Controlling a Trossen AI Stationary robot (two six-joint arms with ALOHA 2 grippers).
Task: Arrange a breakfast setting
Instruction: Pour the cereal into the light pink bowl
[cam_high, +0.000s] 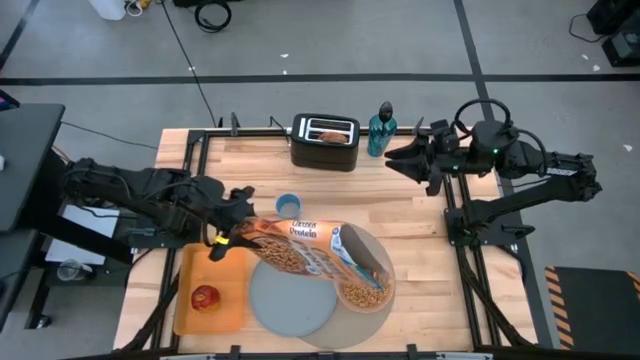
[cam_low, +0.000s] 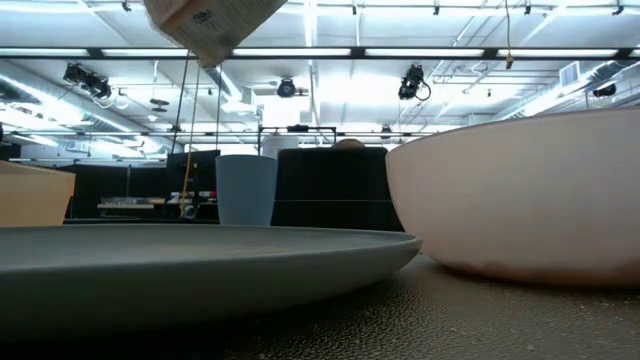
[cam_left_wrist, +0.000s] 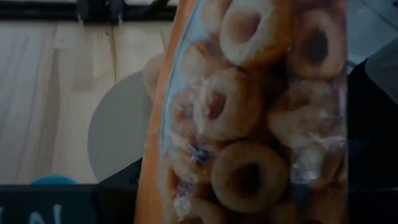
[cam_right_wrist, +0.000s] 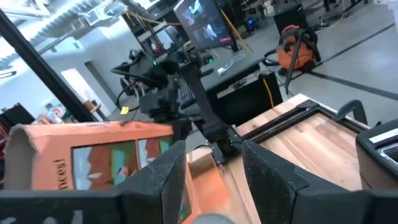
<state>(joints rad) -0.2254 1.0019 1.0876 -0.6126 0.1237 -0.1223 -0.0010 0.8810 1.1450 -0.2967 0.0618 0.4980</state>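
Note:
My left gripper (cam_high: 228, 236) is shut on an orange cereal box (cam_high: 300, 245). The box lies tipped, with its open end (cam_high: 375, 270) over the pink bowl (cam_high: 368, 290). Brown cereal (cam_high: 360, 295) lies in the bowl. The bowl and the blue-grey plate (cam_high: 290, 297) sit on the round grey mat (cam_high: 335, 325). The red apple (cam_high: 206, 297) rests on the orange tray (cam_high: 225, 275). Round toasted bread (cam_high: 327, 134) sticks out of the black toaster (cam_high: 325, 145). My right gripper (cam_high: 392, 158) is open and empty near the far right. No spoon shows. My left gripper holds the cereal box by its closed bottom end (cam_high: 243, 230), coming at it from the table's left. The box is lifted clear and slants down toward the bowl; one corner (cam_low: 210, 25) shows high in the low view. The box face (cam_left_wrist: 249, 112) hides the fingers.
A light blue cup (cam_high: 288, 205) stands just beyond the box. A green bottle (cam_high: 380, 130) stands beside the toaster at the far edge. Bare wood lies between the mat and my right arm.

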